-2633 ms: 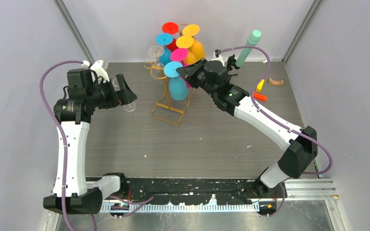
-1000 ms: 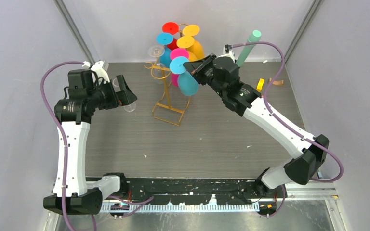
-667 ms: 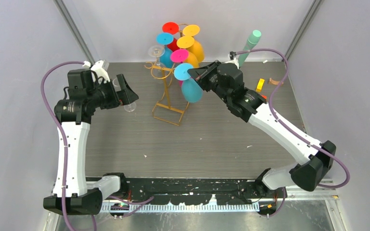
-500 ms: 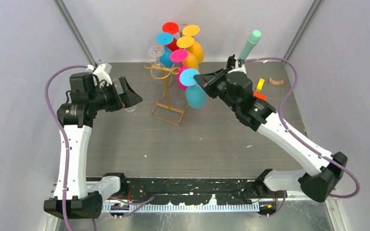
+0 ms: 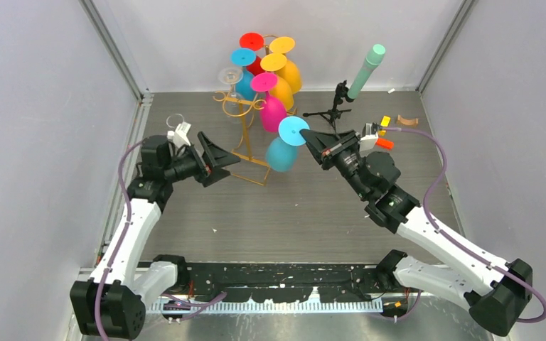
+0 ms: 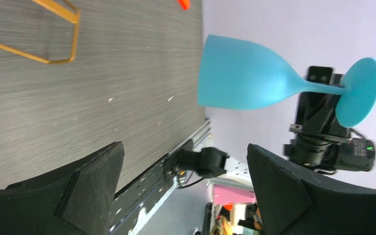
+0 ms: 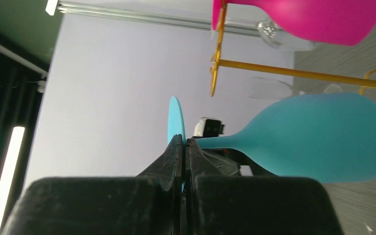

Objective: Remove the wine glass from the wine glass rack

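Pinching wine glass point(image 5: 279, 153), right gripper point(image 7: 183, 143) apparently closed.

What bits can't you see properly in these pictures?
- Top view: yellow and orange bits on the right, too small to name.
- Left wrist view: wine glass rack cut off by the top edge; only its base shows.
- Right wrist view: right hand hides part of the blue wine glass's foot.

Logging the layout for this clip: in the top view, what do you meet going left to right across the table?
In order: left gripper → teal glass → right gripper → green tube → brown strip.
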Robot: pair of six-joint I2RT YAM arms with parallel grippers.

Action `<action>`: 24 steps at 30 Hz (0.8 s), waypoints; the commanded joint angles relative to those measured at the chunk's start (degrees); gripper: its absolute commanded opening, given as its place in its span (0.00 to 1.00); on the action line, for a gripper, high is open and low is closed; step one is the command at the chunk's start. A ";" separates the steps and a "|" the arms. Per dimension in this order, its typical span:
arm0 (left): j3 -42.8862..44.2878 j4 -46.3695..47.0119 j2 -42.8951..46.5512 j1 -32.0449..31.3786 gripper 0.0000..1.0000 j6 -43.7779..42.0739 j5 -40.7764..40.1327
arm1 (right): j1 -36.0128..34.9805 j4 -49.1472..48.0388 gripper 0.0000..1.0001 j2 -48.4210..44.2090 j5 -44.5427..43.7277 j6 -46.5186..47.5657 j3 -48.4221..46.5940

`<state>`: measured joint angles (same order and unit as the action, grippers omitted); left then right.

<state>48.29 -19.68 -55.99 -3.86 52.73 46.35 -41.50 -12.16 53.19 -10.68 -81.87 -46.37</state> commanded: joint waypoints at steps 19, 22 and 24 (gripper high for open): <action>-8.21 45.20 0.56 -4.49 0.84 35.28 -1.28 | 0.02 -59.57 0.00 24.35 9.52 -36.15 11.69; -7.91 47.86 1.11 -4.49 0.72 38.01 -1.17 | 0.02 -59.59 0.00 25.07 9.29 -36.75 12.11; -7.88 51.35 1.39 -4.51 0.65 40.43 -1.17 | 0.06 -59.49 0.00 25.62 9.23 -36.88 12.36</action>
<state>39.90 20.97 -56.49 -8.14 87.26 44.58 -41.19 -66.57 77.93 -2.20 -116.25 -34.41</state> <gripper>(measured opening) 0.705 0.040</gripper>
